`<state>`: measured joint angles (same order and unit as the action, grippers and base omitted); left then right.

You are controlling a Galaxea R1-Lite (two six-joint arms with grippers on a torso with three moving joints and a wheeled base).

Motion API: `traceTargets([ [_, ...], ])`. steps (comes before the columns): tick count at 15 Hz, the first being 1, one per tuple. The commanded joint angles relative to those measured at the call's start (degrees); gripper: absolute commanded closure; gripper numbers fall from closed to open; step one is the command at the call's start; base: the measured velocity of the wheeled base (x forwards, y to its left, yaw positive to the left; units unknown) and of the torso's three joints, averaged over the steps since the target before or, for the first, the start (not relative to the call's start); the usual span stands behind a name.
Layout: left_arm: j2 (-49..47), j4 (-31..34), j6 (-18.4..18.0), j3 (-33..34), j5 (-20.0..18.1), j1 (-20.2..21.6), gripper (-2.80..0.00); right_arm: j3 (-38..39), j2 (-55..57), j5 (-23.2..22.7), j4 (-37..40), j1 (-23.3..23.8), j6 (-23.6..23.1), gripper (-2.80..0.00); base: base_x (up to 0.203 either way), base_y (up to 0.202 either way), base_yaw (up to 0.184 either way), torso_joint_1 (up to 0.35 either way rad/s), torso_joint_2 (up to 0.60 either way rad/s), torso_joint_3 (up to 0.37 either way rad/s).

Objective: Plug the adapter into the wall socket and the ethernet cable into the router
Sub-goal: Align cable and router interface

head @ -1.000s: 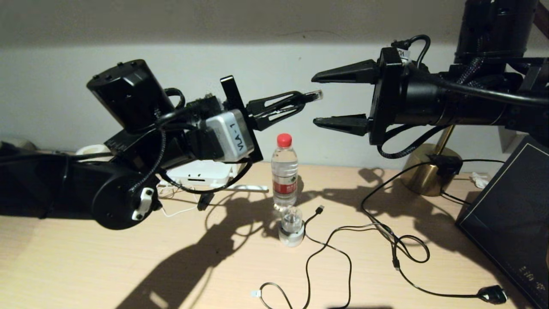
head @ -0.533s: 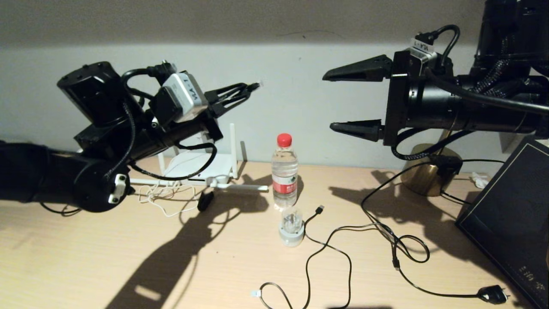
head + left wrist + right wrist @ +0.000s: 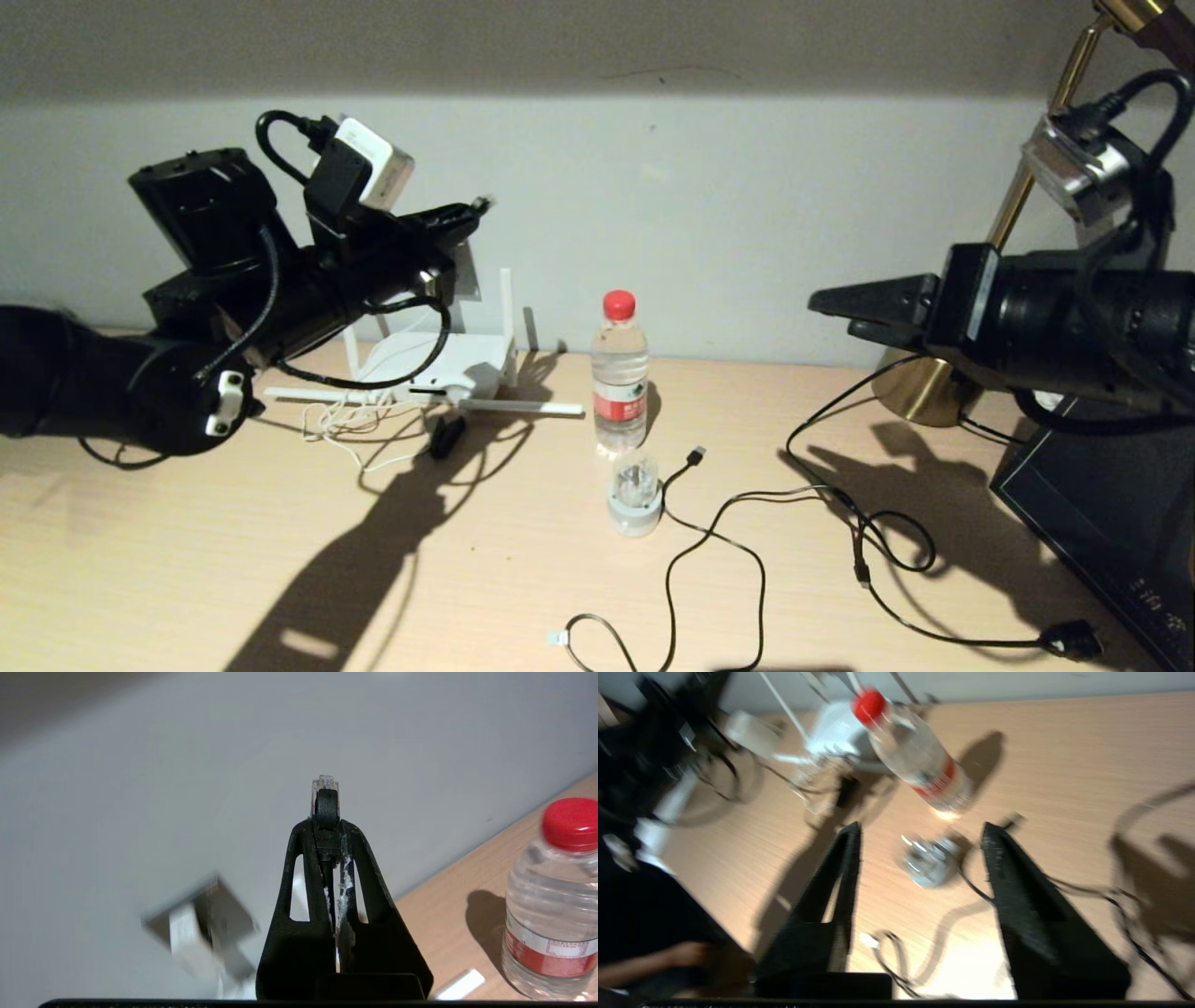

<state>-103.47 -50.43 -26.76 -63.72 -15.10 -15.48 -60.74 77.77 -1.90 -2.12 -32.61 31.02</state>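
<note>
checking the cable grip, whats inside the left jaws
The left gripper is shut on the ethernet cable; its clear plug tip pokes out past the jaws. The cable's run behind the grip is hidden by the gripper body.

One router [image 3: 439, 366] with four antennas stands by one bottle [image 3: 620, 371]. Near the bottle sit one domed gadget [image 3: 636, 492] and one USB cable [image 3: 695, 537]. Beyond the bottle are one lamp [image 3: 920, 385] and one black box [image 3: 1116, 504].
</note>
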Motion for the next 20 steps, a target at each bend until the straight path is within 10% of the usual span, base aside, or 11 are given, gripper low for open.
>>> traceTargets([
  [1,1.0,-0.2,2.4,1.9,2.3,0.0,0.00,5.3,-7.0,2.3,0.0,-0.6,-2.2,0.00,0.000,0.000,0.000,0.000,0.00,0.000],
  [5,3.8,0.2,9.2,11.8,8.7,0.0,0.00,15.9,-14.2,20.8,-0.1,1.4,-11.6,0.00,0.000,0.000,0.000,0.000,0.00,0.000],
  [11,5.0,0.2,15.8,19.3,19.7,0.2,0.00,21.5,-26.8,22.6,-0.3,26.1,-25.1,0.00,0.000,0.000,0.000,0.000,0.00,0.000],
  [14,5.2,-0.4,17.0,23.3,21.5,0.2,0.00,23.6,-37.3,22.3,-0.3,30.8,-26.5,0.00,0.000,0.000,0.000,0.000,0.00,0.000],
  [17,4.6,-0.4,18.0,25.5,22.9,0.7,0.00,28.6,-47.6,15.0,-0.3,31.6,-29.0,0.00,0.000,0.000,0.000,0.000,0.00,0.000],
  [20,3.7,-0.3,20.3,25.7,22.9,1.9,0.00,37.7,-54.7,-4.3,-0.3,31.8,-31.1,0.00,0.000,0.000,0.000,0.000,0.00,0.000],
])
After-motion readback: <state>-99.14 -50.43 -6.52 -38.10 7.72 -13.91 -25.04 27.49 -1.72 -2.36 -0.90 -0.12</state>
